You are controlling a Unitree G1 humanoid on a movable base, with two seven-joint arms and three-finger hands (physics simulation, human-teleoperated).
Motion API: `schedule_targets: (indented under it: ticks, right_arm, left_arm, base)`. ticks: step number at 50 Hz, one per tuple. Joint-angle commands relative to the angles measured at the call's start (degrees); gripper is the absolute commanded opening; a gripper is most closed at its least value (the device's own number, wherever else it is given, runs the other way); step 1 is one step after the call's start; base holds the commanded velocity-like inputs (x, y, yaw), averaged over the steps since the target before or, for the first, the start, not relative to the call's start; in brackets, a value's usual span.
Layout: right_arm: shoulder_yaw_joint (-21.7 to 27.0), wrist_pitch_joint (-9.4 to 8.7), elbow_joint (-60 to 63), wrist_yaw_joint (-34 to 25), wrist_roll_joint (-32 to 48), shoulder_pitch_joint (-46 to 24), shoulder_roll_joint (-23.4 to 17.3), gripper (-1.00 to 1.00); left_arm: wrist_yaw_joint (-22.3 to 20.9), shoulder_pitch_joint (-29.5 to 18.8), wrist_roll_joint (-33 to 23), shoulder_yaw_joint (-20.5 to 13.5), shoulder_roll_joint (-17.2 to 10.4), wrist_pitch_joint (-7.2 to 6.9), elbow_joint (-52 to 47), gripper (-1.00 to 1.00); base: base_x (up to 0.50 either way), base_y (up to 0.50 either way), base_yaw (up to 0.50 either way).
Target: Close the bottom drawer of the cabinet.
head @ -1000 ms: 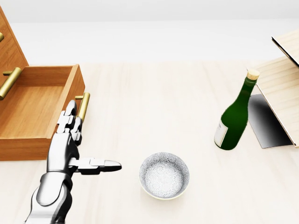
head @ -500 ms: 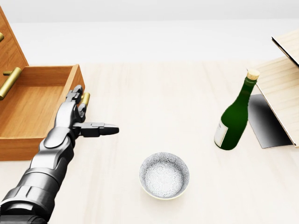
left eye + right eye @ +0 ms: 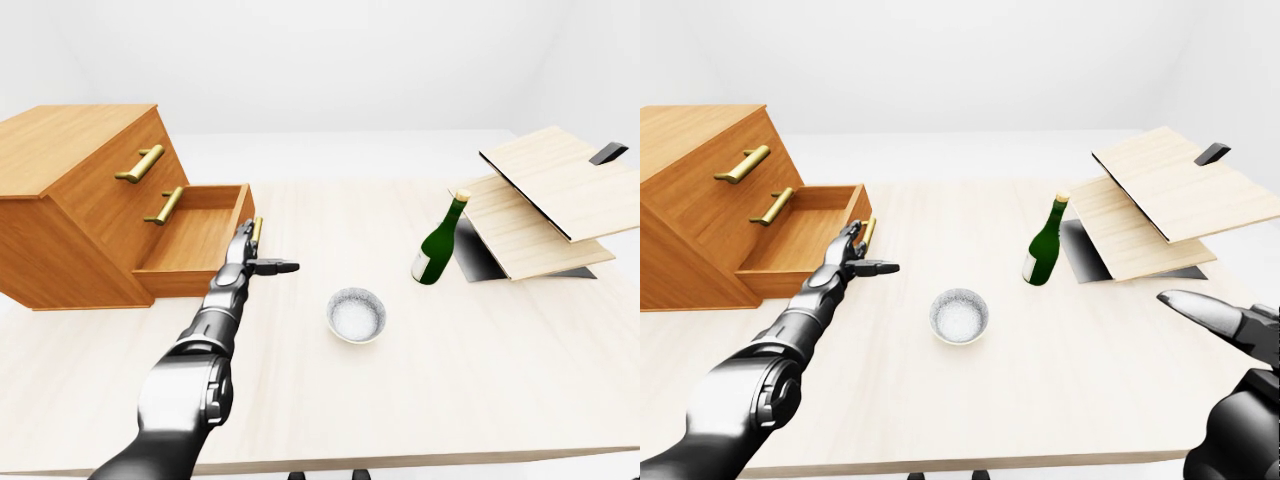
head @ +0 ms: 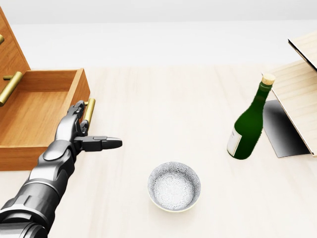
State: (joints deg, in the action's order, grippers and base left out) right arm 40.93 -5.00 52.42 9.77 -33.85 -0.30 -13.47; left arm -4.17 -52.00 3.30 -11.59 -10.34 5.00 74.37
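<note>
Left hand (image 4: 79, 130) has advanced, spread fingers now against the brass handle (image 4: 88, 111) of the open bottom drawer (image 3: 196, 238), so pushing shut looks imminent.

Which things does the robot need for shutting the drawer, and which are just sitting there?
Needed: bottom drawer, its brass handle, left hand, cabinet.
Just sitting: green bottle, bowl, wooden boards.
</note>
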Motion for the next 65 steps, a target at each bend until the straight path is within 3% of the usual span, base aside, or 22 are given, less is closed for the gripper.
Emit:
schedule_targets:
  ticks: [1,20,21,31,42,49,59,61,65]
  right_arm:
    - [-0.46,0.0,-0.07,-0.54,0.72,0.14,0.48,1.0]
    - [-0.49,0.0,0.64,-0.02,0.24,-0.34,0.11,1.0]
    - [-0.24,0.0,1.79,0.63,-0.25,-0.36,-0.22,1.0]
    - [-0.06,0.0,2.13,0.63,-0.33,-0.42,-0.13,1.0]
    - [-0.24,0.0,2.69,1.29,-0.52,-0.69,-0.45,1.0]
    - [-0.24,0.0,2.67,1.19,-0.45,-0.68,-0.43,1.0]
    - [-1.43,0.0,2.42,0.55,1.1,-0.71,0.18,1.0]
    - [-1.56,0.0,2.37,0.48,1.13,-0.83,0.19,1.0]
    - [-1.21,0.0,2.44,0.68,0.75,-1.12,-0.1,1.0]
  left_arm:
    - [0.17,3.2,-0.87,-0.67,1.03,0.0,2.66,1.0]
    - [1.88,4.16,-1.28,-2.2,0.72,0.0,3.1,1.0]
    - [5.2,6.33,-5.32,-2.65,-13.22,0.0,3.8,1.0]
    - [5.87,7.68,-8.36,-6.08,-14.65,0.0,3.73,1.0]
    - [6.51,8.75,-9.46,-6.49,-16.66,0.0,3.75,1.0]
    - [8.51,9.8,-13.41,-5.16,-18.21,0.0,3.84,1.0]
    - [11.59,10.63,-20.17,-4.05,-22.79,0.0,3.92,1.0]
    - [13.8,10.72,-23.85,-2.25,-24.32,0.0,3.97,1.0]
    - [12.17,10.33,-23.67,-4.15,-26.27,0.0,3.84,1.0]
  base:
    - [0.0,0.0,0.0]
    - [0.0,0.0,0.0]
    - [0.0,0.0,0.0]
    - [0.0,0.0,0.0]
    - [0.0,0.0,0.0]
    - [0.0,0.0,0.0]
    - [0.0,0.0,0.0]
    - [0.0,0.0,0.0]
    - [0.0,0.0,0.0]
